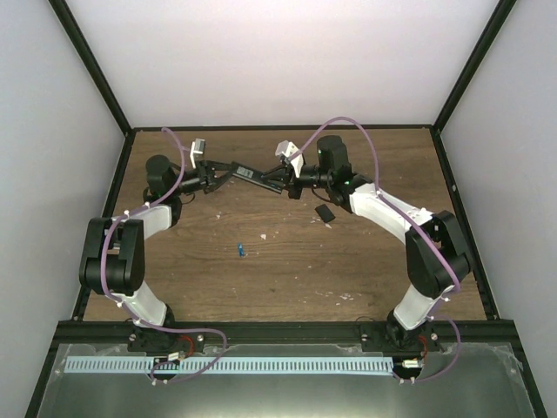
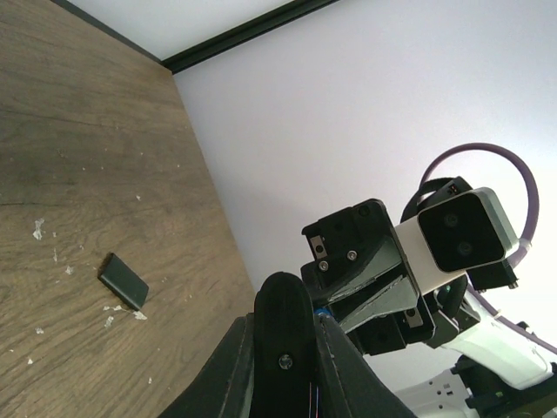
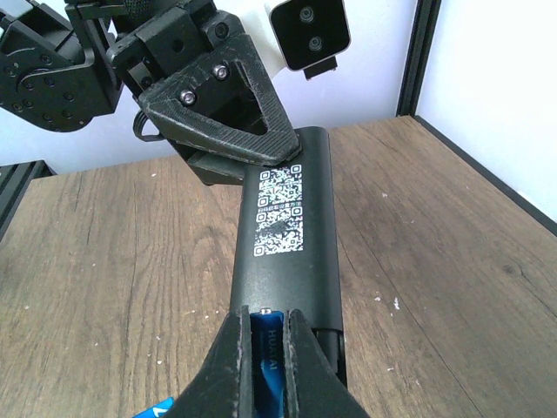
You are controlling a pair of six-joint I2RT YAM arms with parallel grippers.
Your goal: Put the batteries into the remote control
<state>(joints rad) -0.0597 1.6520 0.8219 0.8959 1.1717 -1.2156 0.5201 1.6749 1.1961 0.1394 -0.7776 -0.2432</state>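
At the near middle of the table, one loose battery lies on the bare wood, well apart from both arms. It is judged to be the cell not yet loaded.

Further back and to the right, the small black cover is laid flat on the table. It is presumably set aside so that the compartment is exposed.

Beyond these, the remote control is held clear of the table between the two arms. Its labelled back is turned upward so that the compartment at one end can be reached.

The right gripper is closed on the held battery. This cell is aligned lengthwise with the remote control at that compartment. Whether it is seated cannot be told.

The far end of the remote control is clamped by the left gripper, which is closed across its thickness. The body is thereby braced against the insertion push. Alignment of the cell with the bay is judged to be the critical requirement of this step.
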